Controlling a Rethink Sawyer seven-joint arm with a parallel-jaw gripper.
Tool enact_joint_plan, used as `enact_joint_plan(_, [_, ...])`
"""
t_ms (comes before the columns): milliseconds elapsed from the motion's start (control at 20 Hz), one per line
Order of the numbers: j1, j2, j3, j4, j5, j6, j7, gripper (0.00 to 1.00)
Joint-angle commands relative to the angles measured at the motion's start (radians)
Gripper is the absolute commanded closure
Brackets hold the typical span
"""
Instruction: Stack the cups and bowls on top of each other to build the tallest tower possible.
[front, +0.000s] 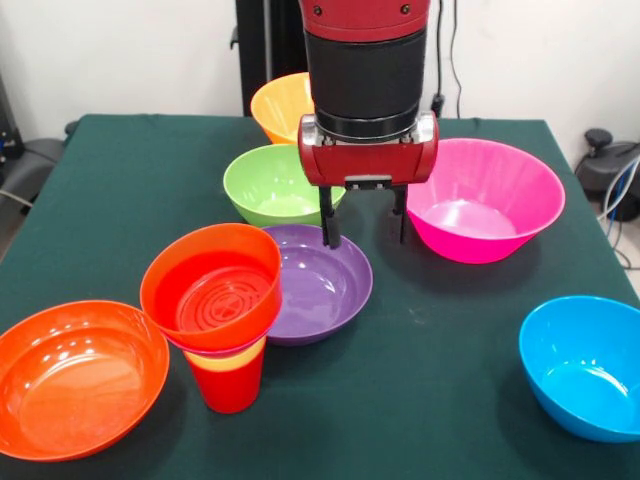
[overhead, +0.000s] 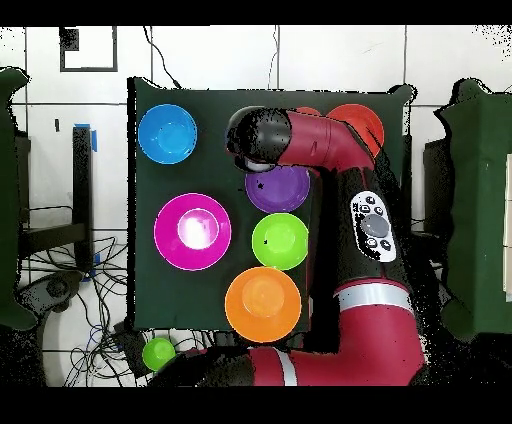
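Note:
The tower stands front-left of centre: a red cup as base, a yellow band and a pink rim above it, and an orange-red bowl on top. Right beside it lies the purple bowl, also visible as the purple bowl from overhead. My gripper hangs open and empty above the purple bowl's far rim, one finger just over that rim. Around it sit the green bowl, magenta bowl and light orange bowl.
A large orange bowl sits at the front left corner and a blue bowl at the front right. In the overhead view my arm covers the tower and part of the orange bowl.

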Motion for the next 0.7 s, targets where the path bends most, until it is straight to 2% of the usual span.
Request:
enact_joint_plan(50, [0.003,0.011,0.101,0.105,0.016,-0.038,0.022,0.00])
enact_joint_plan(350, [0.019,0.009,0.081,0.098,0.000,-0.027,0.030,0.00])
enact_joint_plan(700, [0.081,-0.008,-0.014,0.085,-0.040,-0.004,0.111,0.00])
